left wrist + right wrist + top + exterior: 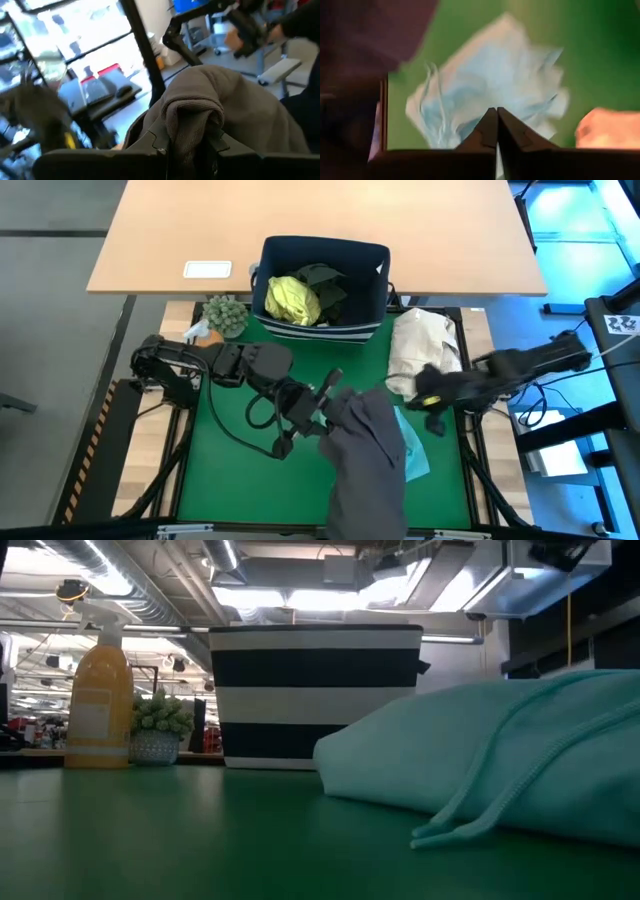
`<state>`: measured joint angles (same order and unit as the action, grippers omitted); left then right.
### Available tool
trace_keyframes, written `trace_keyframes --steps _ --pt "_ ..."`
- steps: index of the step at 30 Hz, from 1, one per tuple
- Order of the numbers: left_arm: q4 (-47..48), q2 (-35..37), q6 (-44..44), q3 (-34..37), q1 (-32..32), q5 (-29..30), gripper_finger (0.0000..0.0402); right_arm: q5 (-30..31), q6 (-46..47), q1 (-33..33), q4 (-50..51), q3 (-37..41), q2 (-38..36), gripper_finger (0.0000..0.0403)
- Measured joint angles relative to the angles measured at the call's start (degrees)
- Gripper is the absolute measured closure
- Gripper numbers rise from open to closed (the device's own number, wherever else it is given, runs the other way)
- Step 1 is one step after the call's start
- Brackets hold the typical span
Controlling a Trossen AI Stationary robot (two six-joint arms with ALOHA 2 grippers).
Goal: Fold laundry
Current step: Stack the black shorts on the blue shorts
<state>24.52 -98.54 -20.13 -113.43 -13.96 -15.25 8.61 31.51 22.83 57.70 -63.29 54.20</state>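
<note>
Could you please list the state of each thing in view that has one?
Grey garment: lifted, gripped by the left gripper.
Turquoise garment: lying crumpled on the mat.
Yellow-green shirt: bunched in the bin.
Beige bundle: heaped, unfolded.
Right gripper: shut, empty.

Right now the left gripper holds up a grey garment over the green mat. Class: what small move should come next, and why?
Probably the left gripper should carry the grey garment to bare green mat and lower it flat. It hangs bunched and partly over the turquoise garment. The right gripper, shut and empty, could then help spread it.
</note>
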Motion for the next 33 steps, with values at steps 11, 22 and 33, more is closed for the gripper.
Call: trace_keyframes --steps 11,22,33 --pt "-2.0 -0.2 1.6 6.0 6.0 6.3 0.0364 16.4 -4.1 13.7 -24.6 9.7 -13.9 0.0402" --pt "-5.2 -3.4 4.7 6.2 13.0 1.5 0.0364 7.4 -20.1 14.3 -34.3 4.4 -6.2 0.0304" --pt "-8.6 -5.4 4.5 6.2 16.0 3.2 0.0364 18.7 -20.4 14.2 -26.5 -2.4 -4.9 0.0126"
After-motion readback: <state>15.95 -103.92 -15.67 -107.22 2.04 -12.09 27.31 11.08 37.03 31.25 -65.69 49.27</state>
